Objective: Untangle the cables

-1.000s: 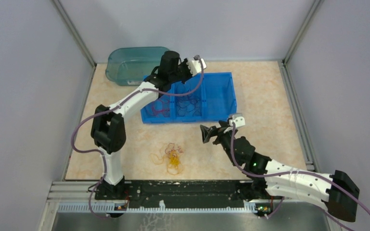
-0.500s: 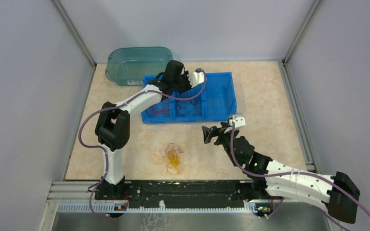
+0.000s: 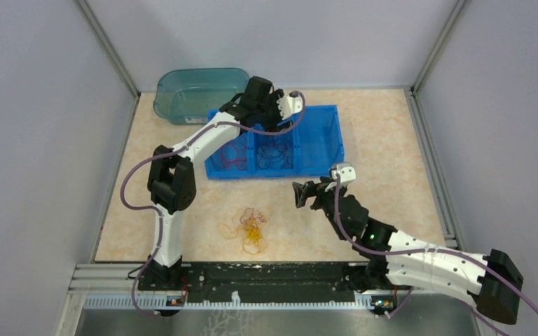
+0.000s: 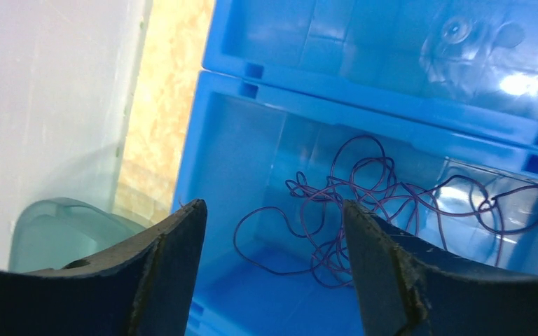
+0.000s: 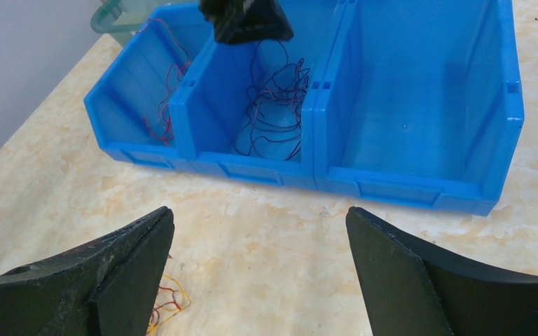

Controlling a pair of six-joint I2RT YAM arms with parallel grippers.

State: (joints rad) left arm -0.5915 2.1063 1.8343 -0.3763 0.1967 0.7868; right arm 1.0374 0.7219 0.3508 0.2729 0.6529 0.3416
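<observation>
– Where is the left hand (image 4: 272, 206)?

– Over the middle compartment of the blue bin (image 3: 322, 140), pointing down into it. Its two fingers stand well apart and nothing is between them.

– And the cable there?

– A loose tangle of purple cables (image 4: 364, 203) lies on the floor of that compartment, below the hand and a little to the right of the gap in the wrist view. They are apart, not touching.

– What about the other compartments?

– The left one has thin red cables (image 5: 164, 105) lying against its wall and floor. The right one shows only bare blue plastic.

– And the right hand (image 5: 259, 210)?

– It hangs over the surface (image 3: 392, 147) just in front of the bin, facing it. It is spread wide and grips nothing.

– Any cable near it?

– A small clump of yellow and red cables (image 3: 249, 227) lies on the surface, well to the left of that hand and nearer the arm bases. In the right wrist view only a few of its strands show, at the lower edge beside the left finger.

– Anything behind the bin?

– A teal tub (image 3: 189, 94), at the far left corner.
</observation>
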